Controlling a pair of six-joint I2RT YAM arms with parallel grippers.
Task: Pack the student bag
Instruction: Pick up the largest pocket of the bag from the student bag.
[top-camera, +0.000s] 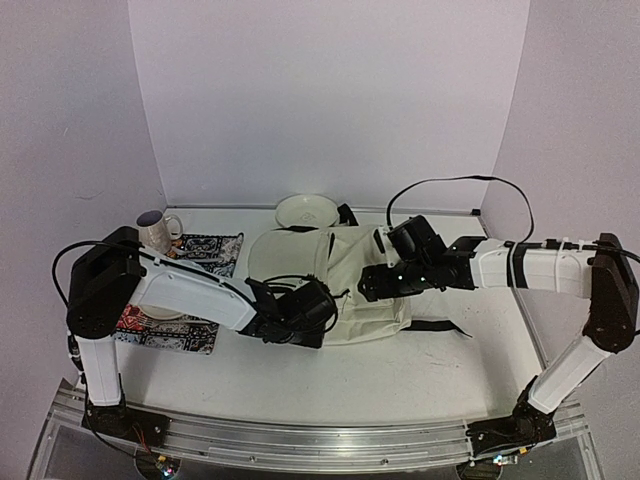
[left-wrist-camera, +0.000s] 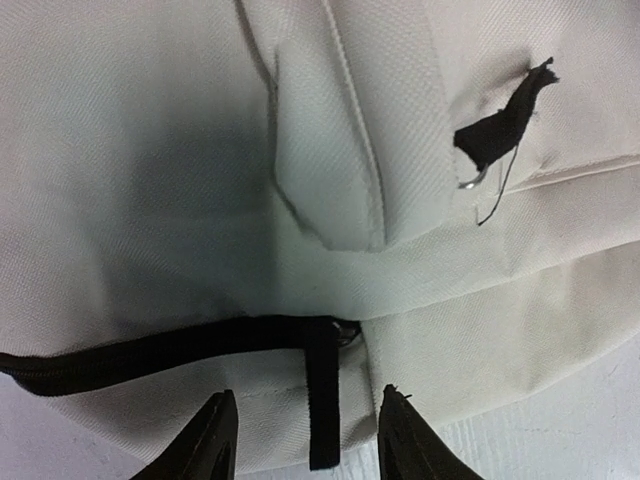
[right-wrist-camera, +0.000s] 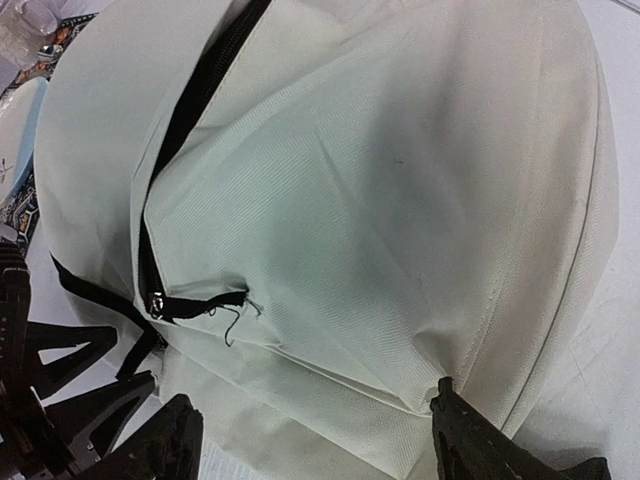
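Where white walls (top-camera: 330, 90) box in a white table (top-camera: 390, 375) at the back and both sides, the student bag (top-camera: 345, 280) lies flat at mid-table (cream fabric, black zipper (left-wrist-camera: 150, 355)) between the two arms. The left pincer (left-wrist-camera: 308, 440) stands partly open at the bag's edge, its tips either side of a black pull strap (left-wrist-camera: 322, 410) without closing on it. The right pincer (right-wrist-camera: 315, 440) gapes wide over the bag's bulge, gripping nothing. A bowl (top-camera: 307, 210), a mug (top-camera: 155, 230) and a patterned placemat (top-camera: 212, 250) sit toward the back and left.
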